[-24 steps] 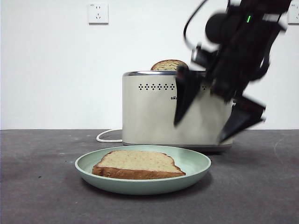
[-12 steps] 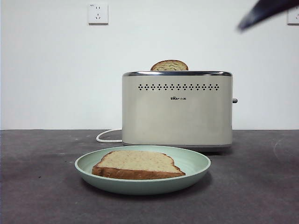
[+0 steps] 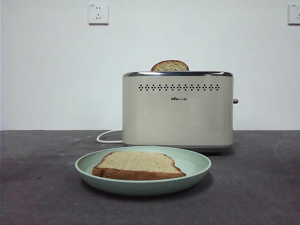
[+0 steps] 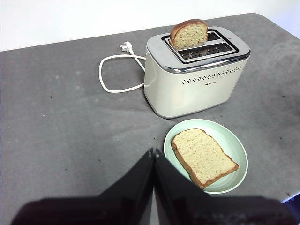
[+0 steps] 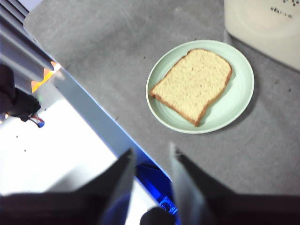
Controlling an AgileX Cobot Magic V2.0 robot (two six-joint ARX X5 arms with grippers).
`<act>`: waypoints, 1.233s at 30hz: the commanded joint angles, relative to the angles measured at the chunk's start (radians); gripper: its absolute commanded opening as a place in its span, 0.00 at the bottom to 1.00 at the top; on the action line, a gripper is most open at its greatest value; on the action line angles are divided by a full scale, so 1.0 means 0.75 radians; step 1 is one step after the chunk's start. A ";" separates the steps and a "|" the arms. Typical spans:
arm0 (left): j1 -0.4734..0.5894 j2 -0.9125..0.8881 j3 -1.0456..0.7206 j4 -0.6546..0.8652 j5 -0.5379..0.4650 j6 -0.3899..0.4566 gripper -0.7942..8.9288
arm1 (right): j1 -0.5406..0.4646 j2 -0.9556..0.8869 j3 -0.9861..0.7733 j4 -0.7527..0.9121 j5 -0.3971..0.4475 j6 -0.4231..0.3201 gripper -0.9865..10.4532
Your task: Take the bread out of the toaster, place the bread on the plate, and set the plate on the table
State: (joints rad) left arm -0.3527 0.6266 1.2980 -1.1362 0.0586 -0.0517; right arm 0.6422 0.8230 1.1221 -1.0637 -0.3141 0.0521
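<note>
Arm gone from front view, bread (image 3: 138,165) on plate (image 3: 197,165) — wrist views alone show fingers (image 4: 140,176)

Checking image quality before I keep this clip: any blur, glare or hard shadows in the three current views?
Front view: sharp and evenly lit, with only a soft shadow under the plate. Left wrist view: crisp, with bright reflections on the toaster chrome rim. Right wrist view: slightly soft overall, the right end effector jaws smeared and translucent at their edges, and the area beyond the table edge washed out white.

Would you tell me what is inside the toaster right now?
A second, darker slice stands in the toaster's far slot. The near slot shows only its wire guides. That slice's lower part is hidden.
</note>
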 commanded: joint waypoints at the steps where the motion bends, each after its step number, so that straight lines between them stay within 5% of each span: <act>1: 0.002 -0.004 0.000 0.006 -0.002 0.015 0.07 | 0.003 -0.008 0.001 -0.021 -0.001 -0.011 0.08; 37: 0.002 -0.004 0.000 -0.052 -0.008 0.043 0.08 | 0.003 -0.016 0.002 -0.032 0.004 0.003 0.09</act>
State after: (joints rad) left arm -0.3527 0.6266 1.2980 -1.1835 0.0578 -0.0456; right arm 0.6422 0.8131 1.1221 -1.0920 -0.3130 0.0525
